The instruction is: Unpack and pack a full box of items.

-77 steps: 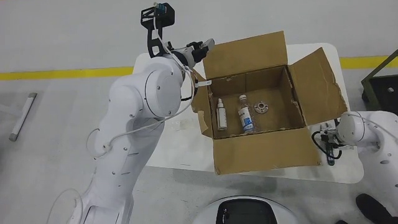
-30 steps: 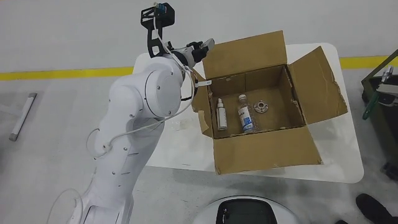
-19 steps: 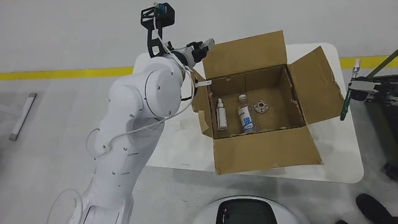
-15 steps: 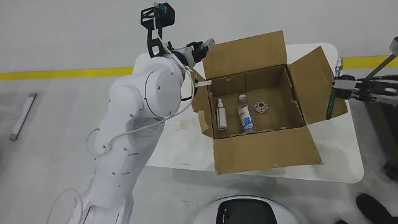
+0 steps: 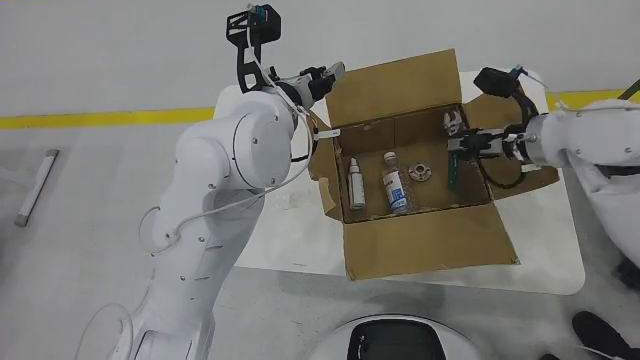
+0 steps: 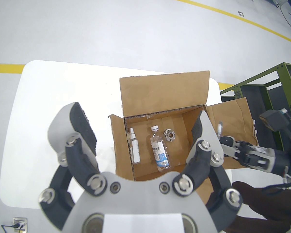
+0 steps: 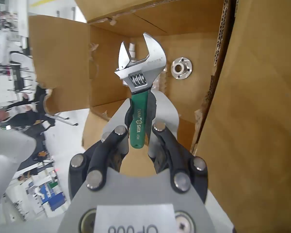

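Right end effector [image 7: 140,112] pinches a wrench [image 7: 141,72] over the box [image 5: 430,242]; left end effector [image 6: 138,112] spread above table's [image 5: 558,260] far-left corner.

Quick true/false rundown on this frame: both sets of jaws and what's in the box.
1. The right jaws are shut on a green-handled wrench. True.
2. Four items lie on the floor of the box. False: there are three, a spray bottle, a clear bottle and a metal flange.
3. The left jaws are open and hold nothing. True.
4. The metal flange lies between the two bottles. False: the clear bottle is in the middle, with the flange on its side away from the spray bottle.
5. The box is closed. False: it is open at the top.
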Available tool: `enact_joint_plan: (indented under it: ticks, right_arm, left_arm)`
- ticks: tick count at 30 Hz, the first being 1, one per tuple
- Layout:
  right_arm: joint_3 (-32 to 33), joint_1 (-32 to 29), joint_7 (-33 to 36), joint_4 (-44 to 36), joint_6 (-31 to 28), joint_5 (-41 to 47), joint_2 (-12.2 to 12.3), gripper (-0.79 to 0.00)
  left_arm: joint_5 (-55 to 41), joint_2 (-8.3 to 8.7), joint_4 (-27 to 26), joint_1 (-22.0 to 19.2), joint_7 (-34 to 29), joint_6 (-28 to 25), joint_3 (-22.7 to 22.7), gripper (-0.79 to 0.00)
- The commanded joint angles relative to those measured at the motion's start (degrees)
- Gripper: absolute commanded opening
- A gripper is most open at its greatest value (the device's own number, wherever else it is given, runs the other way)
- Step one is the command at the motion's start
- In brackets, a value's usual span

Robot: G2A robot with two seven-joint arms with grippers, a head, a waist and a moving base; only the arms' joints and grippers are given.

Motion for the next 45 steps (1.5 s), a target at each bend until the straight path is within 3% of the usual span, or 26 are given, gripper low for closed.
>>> enact_joint_plan:
  ticks: [1, 10, 20, 24, 26, 33, 36, 39, 40, 41, 45]
  right_arm:
    - [-5.75, 2.22, -0.13, 1.50, 1.41, -4.67, -0.57, -0.785]
    - [-23.21, 9.56, -2.91, 9.18, 5.15, -17.65, -4.25, -0.785]
    - [-30.00, 13.47, -4.83, 18.81, 5.75, -17.32, -7.91, -0.785]
    - [-31.14, 14.63, -5.12, 21.32, 5.09, -16.84, -8.98, -0.723]
    - [-31.61, 15.01, -5.21, 22.26, 4.81, -16.80, -9.43, -0.576]
    - [-31.63, 15.66, -5.57, 24.47, 3.86, -16.25, -10.41, -0.474]
    - [-30.70, 15.64, -5.55, 24.47, 3.38, -16.07, -10.42, -0.486]
    - [-27.92, 15.58, -5.94, 22.71, 2.73, -14.85, -9.99, -0.576]
    - [-26.48, 15.34, -6.10, 21.60, 2.48, -14.48, -9.65, -0.708]
    - [-24.32, 14.90, -6.36, 19.99, 2.02, -13.47, -9.18, -0.785]
    - [-10.53, 10.83, -5.76, 11.76, -3.16, -6.37, -6.20, -0.785]
  left_arm:
    - [0.00, 0.00, 0.00, 0.00, 0.00, 0.00, 0.00, 0.000]
    - [0.00, 0.00, 0.00, 0.00, 0.00, 0.00, 0.00, 0.000]
    - [0.00, 0.00, 0.00, 0.00, 0.00, 0.00, 0.00, 0.000]
    - [0.00, 0.00, 0.00, 0.00, 0.00, 0.00, 0.00, 0.000]
    - [0.00, 0.00, 0.00, 0.00, 0.00, 0.00, 0.00, 0.000]
    - [0.00, 0.00, 0.00, 0.00, 0.00, 0.00, 0.00, 0.000]
    - [0.00, 0.00, 0.00, 0.00, 0.00, 0.00, 0.00, 0.000]
    - [0.00, 0.00, 0.00, 0.00, 0.00, 0.00, 0.00, 0.000]
    - [0.00, 0.00, 0.00, 0.00, 0.00, 0.00, 0.00, 0.000]
    - [0.00, 0.00, 0.00, 0.00, 0.00, 0.00, 0.00, 0.000]
    - [0.00, 0.00, 0.00, 0.00, 0.00, 0.00, 0.00, 0.000]
